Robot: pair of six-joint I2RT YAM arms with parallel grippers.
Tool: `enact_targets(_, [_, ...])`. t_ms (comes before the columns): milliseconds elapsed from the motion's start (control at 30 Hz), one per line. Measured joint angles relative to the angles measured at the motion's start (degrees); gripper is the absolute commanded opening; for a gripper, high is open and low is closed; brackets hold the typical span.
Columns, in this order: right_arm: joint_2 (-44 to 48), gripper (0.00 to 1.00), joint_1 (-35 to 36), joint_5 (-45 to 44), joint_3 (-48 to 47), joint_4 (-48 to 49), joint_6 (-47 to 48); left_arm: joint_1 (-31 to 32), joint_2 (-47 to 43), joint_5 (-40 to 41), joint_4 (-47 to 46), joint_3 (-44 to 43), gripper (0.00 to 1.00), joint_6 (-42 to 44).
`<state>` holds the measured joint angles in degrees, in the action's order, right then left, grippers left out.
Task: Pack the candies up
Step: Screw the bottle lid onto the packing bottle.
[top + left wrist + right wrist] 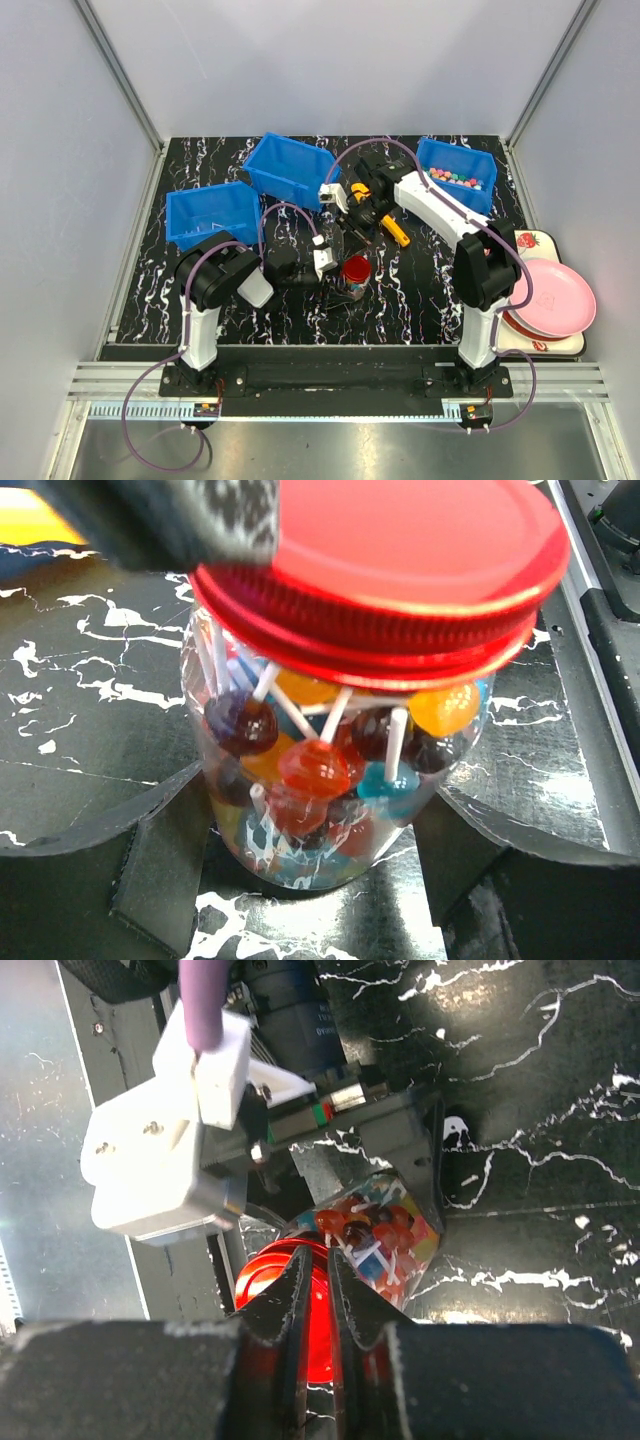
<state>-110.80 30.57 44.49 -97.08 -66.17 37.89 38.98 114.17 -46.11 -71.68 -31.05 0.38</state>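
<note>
1. Left gripper (320, 875): nearest item in my left wrist view. Its two dark fingers (160, 870) press against opposite sides of the jar (330, 820) near its base; I log it as clamped on the jar.
2. Jar: clear, upright on the black marbled table (420, 290), near the middle, just ahead of the left arm.
3. Red lid (400, 570): round metal, sitting on the jar's mouth. I cannot tell whether it is screwed down.
4. Candies (315, 765): round pieces on white sticks, red, orange, purple and blue, filling most of the jar. More small loose ones (455, 180) lie in the far-right blue bin (480, 160).
5. Right gripper (318, 1280): just beyond the far side of the lid, fingers pinched to a thin slit with nothing visible between them. The tips are at the lid's rim; I cannot tell if they touch it.
6. Two further blue bins: one far left (213, 213), one far centre (290, 170), set at an angle.
7. Yellow-orange object (397, 232): on the table, partly hidden under the right arm.
8. Pink plates (555, 295): stacked on a tray (530, 240) at the table's right edge.
</note>
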Motion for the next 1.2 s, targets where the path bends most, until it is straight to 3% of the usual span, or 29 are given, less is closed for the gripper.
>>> enact_targets(1200, [8.7, 0.11, -5.9, -2.3, 11.2, -1.0, 0.6, 0.0, 0.0, -1.3, 0.1, 0.0, 0.0, -0.1])
